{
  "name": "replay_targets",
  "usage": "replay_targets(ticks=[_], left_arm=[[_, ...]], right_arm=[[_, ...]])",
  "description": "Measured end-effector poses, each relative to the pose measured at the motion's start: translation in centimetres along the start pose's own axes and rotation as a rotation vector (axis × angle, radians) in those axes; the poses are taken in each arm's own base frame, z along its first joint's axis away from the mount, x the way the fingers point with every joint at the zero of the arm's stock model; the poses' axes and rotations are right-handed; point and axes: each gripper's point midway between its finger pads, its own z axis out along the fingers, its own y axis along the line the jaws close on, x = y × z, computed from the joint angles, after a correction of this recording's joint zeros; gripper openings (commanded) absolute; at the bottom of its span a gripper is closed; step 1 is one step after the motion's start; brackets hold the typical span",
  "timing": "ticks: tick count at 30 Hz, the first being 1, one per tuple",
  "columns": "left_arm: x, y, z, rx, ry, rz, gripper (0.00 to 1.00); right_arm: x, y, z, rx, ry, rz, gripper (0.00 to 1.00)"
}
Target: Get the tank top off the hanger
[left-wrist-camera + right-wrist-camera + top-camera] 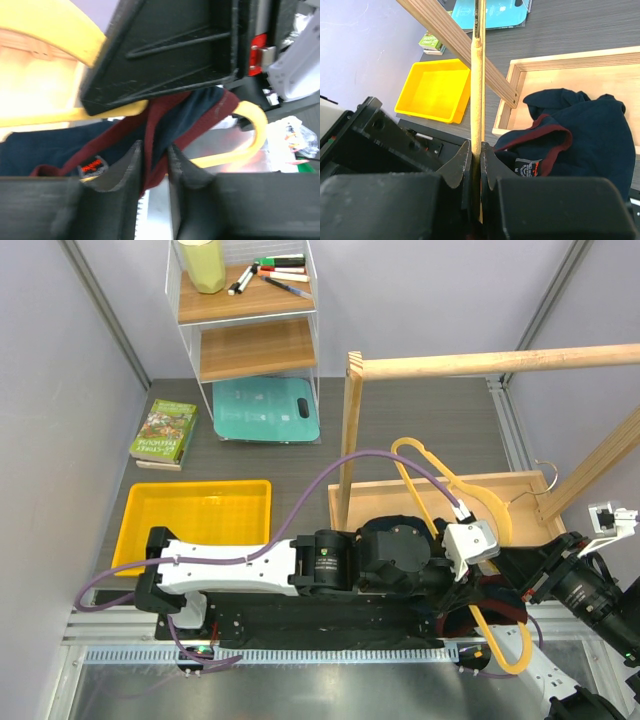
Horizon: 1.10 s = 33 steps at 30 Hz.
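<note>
Left wrist: left pincer (154, 150) pinches tank top (50, 145); right wrist: right pincer (476, 150) clamps hanger (477, 90), wooden rail (450, 35) crossing behind.

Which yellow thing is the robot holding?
The hanger, a thin loop pinched by the right gripper. The yellow tray lies apart, untouched, on the left.

Left arm (230, 565), lower centre: white link, black joint housings, purple cable (370, 453), white wrist block (470, 540). Right arm (585, 590), lower right: black with white parts.
</note>
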Motion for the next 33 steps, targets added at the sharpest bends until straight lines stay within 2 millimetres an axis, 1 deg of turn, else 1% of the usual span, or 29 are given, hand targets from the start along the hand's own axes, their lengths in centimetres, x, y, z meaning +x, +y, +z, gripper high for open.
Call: replay_targets(ticks=[2, 6, 7, 8, 9, 11, 13, 15, 17, 19, 22, 25, 27, 30, 33], left_arm=[[0.1, -0.5, 0.0, 0.018, 0.005, -0.018, 0.0], [0.2, -1.6, -0.2, 0.058, 0.015, -0.069, 0.0], [-0.1, -2.5, -0.7, 0.098, 0.008, -0.123, 0.0], [-0.1, -2.5, -0.7, 0.101, 0.006, -0.127, 0.0], [-0.5, -3.4, -1.3, 0.142, -0.005, -0.164, 0.0], [-0.8, -4.4, -2.0, 0.191, -0.014, -0.198, 0.0], [-1.5, -5.9, -2.8, 0.249, -0.032, -0.23, 0.0], [-1.7, -7.4, -3.4, 0.293, -0.041, -0.243, 0.0], [-1.5, -8.5, -3.6, 0.321, -0.036, -0.255, 0.0], [-0.6, -9.1, -3.6, 0.331, -0.018, -0.269, 0.0], [1.5, -8.8, -3.2, 0.317, 0.025, -0.289, 0.0], [4.2, -7.8, -3.0, 0.276, 0.079, -0.31, 0.0], [6.2, -6.8, -3.4, 0.232, 0.113, -0.322, 0.0], [7.6, -5.0, -4.3, 0.146, 0.131, -0.331, 0.0], [7.6, -2.6, -6.6, 0.03, 0.109, -0.336, 0.0]], right_arm=[[0.0, 0.0, 0.0, 0.001, 0.0, 0.002, 0.01], [0.0, -0.1, 0.1, 0.007, 0.001, 0.004, 0.01], [0.1, -0.4, 0.3, 0.018, 0.005, 0.008, 0.01], [0.1, -0.4, 0.3, 0.018, 0.005, 0.008, 0.01], [0.1, -0.5, 0.4, 0.027, 0.002, 0.01, 0.01], [-0.2, -0.8, 0.7, 0.042, -0.011, 0.018, 0.01], [-0.7, -1.0, 1.1, 0.056, -0.041, 0.035, 0.01], [-1.3, -1.2, 1.6, 0.062, -0.075, 0.052, 0.01], [-1.9, -1.3, 2.1, 0.066, -0.107, 0.076, 0.01], [-2.4, -1.4, 2.8, 0.069, -0.133, 0.101, 0.01], [-3.2, -1.6, 3.6, 0.084, -0.169, 0.124, 0.01], [-4.0, -2.0, 3.9, 0.106, -0.207, 0.134, 0.01], [-4.8, -2.2, 3.9, 0.117, -0.241, 0.138, 0.01], [-5.5, -2.0, 4.0, 0.112, -0.267, 0.13, 0.01], [-5.8, -1.2, 4.2, 0.082, -0.245, 0.092, 0.01]])
